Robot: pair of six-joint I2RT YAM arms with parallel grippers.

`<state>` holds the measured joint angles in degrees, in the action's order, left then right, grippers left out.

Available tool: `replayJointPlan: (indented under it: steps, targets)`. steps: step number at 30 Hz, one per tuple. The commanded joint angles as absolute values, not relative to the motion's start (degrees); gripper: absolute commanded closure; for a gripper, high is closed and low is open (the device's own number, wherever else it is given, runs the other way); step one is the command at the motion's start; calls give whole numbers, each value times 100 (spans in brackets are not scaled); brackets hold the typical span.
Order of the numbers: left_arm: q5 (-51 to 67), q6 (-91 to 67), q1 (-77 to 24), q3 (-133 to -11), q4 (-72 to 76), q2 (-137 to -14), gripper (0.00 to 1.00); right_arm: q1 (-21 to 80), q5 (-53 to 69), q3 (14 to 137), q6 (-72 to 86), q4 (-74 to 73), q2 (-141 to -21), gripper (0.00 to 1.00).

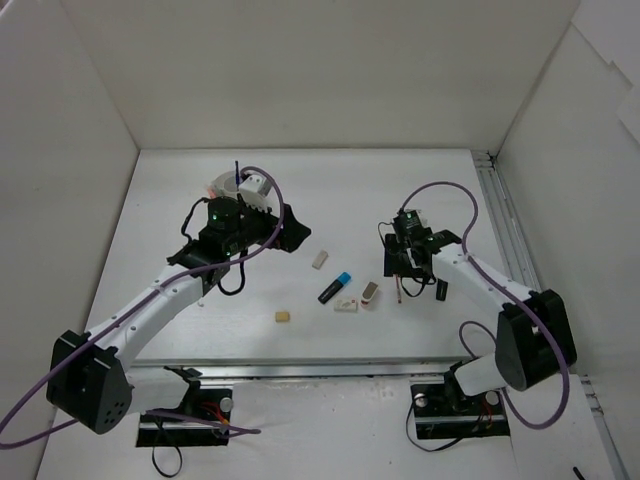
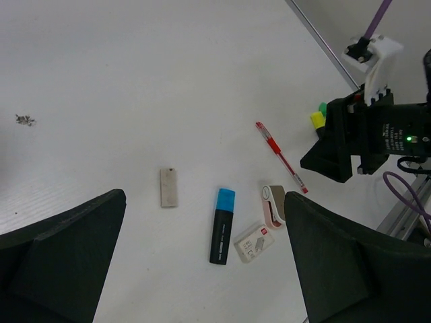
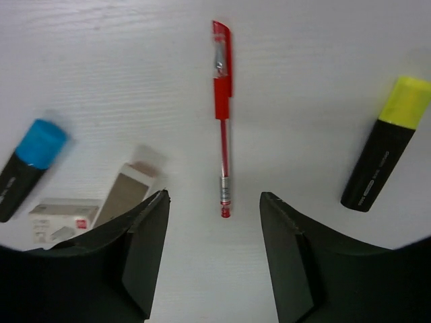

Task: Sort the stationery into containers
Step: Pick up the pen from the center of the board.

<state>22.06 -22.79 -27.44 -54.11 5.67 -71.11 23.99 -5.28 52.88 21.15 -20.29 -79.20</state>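
A red pen (image 3: 223,114) lies flat on the table, its lower end just in front of my right gripper (image 3: 214,195), which is open and empty above it; the same gripper (image 1: 401,263) shows in the top view. A yellow-capped black marker (image 3: 385,145) lies to its right. Left of the pen are a blue-capped marker (image 2: 222,225), a white boxed eraser (image 2: 254,243), a pink and beige piece (image 2: 273,204) and a grey-beige eraser (image 2: 170,187). My left gripper (image 2: 205,196) hangs wide open above these, holding nothing. The white pot (image 1: 222,188) sits behind the left wrist, partly hidden.
A small beige eraser (image 1: 284,317) lies alone nearer the arm bases. A metal rail (image 1: 505,230) runs along the table's right side, and white walls close in the back and both sides. A dark pen (image 1: 237,170) stands up from the pot.
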Motion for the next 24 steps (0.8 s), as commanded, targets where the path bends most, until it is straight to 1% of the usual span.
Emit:
replayJointPlan:
  steps: [1, 6, 9, 10, 12, 13, 15, 16, 24]
  targets:
    - [2013, -2312, -2777, -5801, 730, -7014, 0, 2268, -721, 5256, 2522, -2144, -8340, 46]
    - [1793, -2180, -2830, -5801, 606, -6952, 0, 2110, -458, 5502, 2373, -2145, -9254, 46]
    - [1732, -2119, -2830, -5862, 519, -6952, 0, 2022, -220, 5669, 2303, -2206, -9545, 50]
    - [1662, -2101, -2830, -5880, 492, -6943, 0, 1969, -202, 5678, 2277, -2206, -9554, 59]
    - [1609, -2092, -2830, -5906, 431, -6952, 0, 1890, -44, 5713, 2268, -2223, -9606, 66]
    - [1547, -2074, -2830, -5915, 413, -6970, 0, 1794, 156, 5722, 2233, -2276, -9633, 76]
    - [1512, -2031, -2830, -5950, 395, -6996, 0, 1714, 298, 5783, 2102, -2338, -9677, 85]
    - [1477, -2013, -2830, -5959, 413, -6996, 0, 1662, 395, 5792, 2066, -2364, -9685, 100]
    - [1274, -1916, -2830, -6021, 360, -6970, 0, 1476, 835, 5757, 1679, -2400, -9624, 100]
